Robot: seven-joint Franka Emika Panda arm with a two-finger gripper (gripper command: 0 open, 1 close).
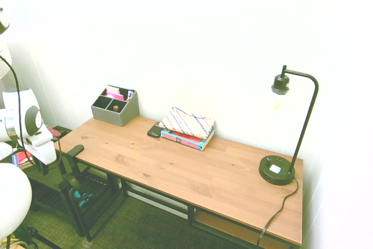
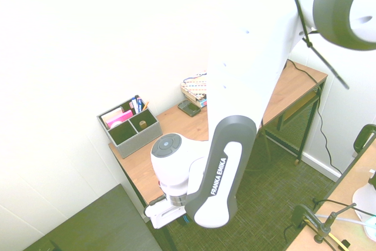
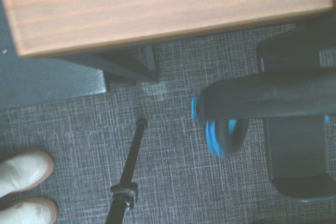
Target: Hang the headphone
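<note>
Wrist view: the headphone [image 3: 223, 129] hangs over the carpet beside the desk [image 3: 157, 9] end, its black band crossing the frame, a blue cup below it. In the first exterior view we see the gripper [image 1: 69, 161] fully closed on the band, blue cups [image 1: 81, 197] dangling low. We judge the risks to be the cups swinging into the desk frame, or the smooth band slipping from a narrow pinch.

White walls [image 1: 192, 33] behind long wooden desk [image 1: 192, 170] on dark metal frame. Dark woven carpet [image 1: 134, 225] underneath. Grey organiser [image 1: 115, 105] far left; black desk lamp [image 1: 285, 138] right; books [image 1: 187, 127] between, near wall.
</note>
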